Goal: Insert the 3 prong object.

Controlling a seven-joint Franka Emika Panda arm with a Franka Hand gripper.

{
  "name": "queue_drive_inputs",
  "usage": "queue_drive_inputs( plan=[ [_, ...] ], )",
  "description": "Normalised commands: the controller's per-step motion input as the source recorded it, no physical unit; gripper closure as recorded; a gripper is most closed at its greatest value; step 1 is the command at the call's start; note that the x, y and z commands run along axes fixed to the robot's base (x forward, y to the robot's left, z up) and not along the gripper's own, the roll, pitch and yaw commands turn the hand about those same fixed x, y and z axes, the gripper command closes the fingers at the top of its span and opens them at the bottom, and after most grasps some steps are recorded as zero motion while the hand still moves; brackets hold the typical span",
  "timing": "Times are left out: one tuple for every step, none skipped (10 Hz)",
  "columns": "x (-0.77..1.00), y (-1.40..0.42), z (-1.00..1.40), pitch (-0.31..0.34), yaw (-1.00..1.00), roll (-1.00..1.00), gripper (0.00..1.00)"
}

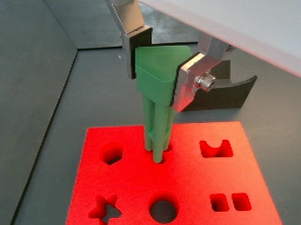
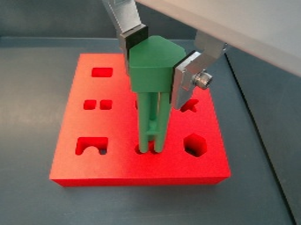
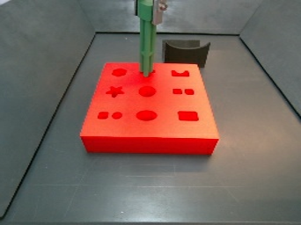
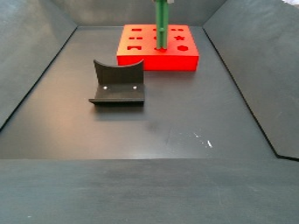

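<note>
Gripper (image 2: 161,63) clamps 3 prong object (image 2: 150,105) upright, prongs in red block (image 2: 118,136) slot; fingers mostly out of frame in side views.

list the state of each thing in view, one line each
gripper: above the red block, shut on the 3 prong object's top end
3 prong object: upright, held, prong end down at a cut-out in the red block; how deep it sits cannot be told
red block: flat on the floor, its other cut-outs open
dark grey curved block: on the floor apart from the red block, untouched
</note>
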Motion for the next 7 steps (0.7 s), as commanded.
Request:
queue_drive_inputs(
  plan=[
    [0.34, 0.02, -0.33, 0.096, -0.09, -0.02, 1.00],
    [0.27, 0.03, -0.29, 0.097, -0.06, 0.00, 1.00],
    [0.00, 0.00, -0.24, 0.087, -0.10, 0.03, 1.00],
    [0.00, 0.00, -0.25, 0.086, -0.09, 0.01, 1.00],
    [0.00, 0.00, -0.30, 0.043, 0.00, 0.00, 1.00],
    [0.00, 0.00, -0.67, 0.097, -0.10, -0.09, 1.00],
    [0.06, 0.07, -0.79, 0.094, -0.16, -0.14, 1.00]
  ],
)
